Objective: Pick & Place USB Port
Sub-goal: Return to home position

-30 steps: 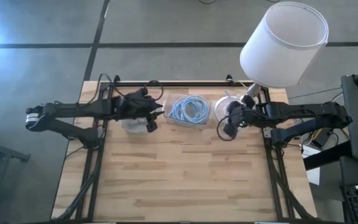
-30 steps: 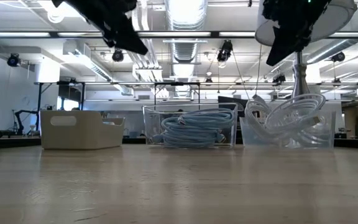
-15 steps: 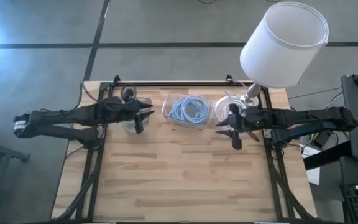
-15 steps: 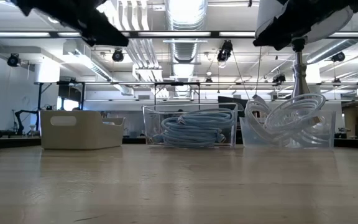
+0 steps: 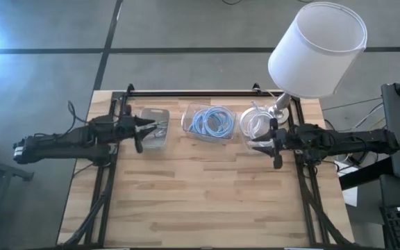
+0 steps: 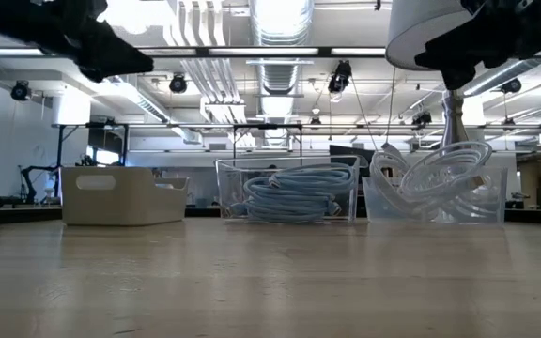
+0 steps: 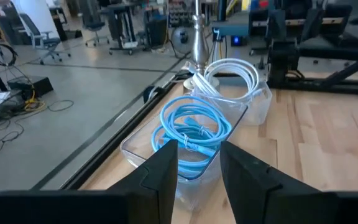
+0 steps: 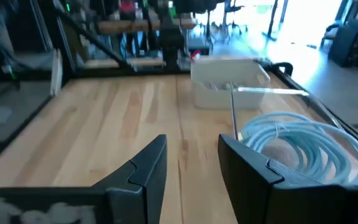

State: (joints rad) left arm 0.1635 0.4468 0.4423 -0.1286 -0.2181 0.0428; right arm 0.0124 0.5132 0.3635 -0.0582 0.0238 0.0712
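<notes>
Three bins stand in a row along the table's far side. The left one is a pale opaque bin (image 5: 155, 127) (image 6: 124, 195) holding small items I cannot make out. The middle clear bin (image 5: 210, 122) (image 7: 188, 134) holds coiled blue cable. The right clear bin (image 5: 254, 122) (image 6: 435, 191) holds white cable. No USB port can be told apart. My left gripper (image 5: 139, 133) (image 7: 197, 168) hangs open in the air above the pale bin. My right gripper (image 5: 275, 144) (image 8: 191, 165) is open too, raised at the white-cable bin's right near corner.
A lamp with a large white shade (image 5: 318, 48) stands at the table's far right corner, its stem (image 6: 451, 117) right behind the white-cable bin. Bare wood (image 5: 200, 194) stretches from the bins to the table's near edge.
Both arms have drawn back from the bins. The left gripper has moved toward the table's left edge. The right gripper has moved slightly toward the near edge and tipped up from pointing downward to nearly level. The bins have stayed put.
</notes>
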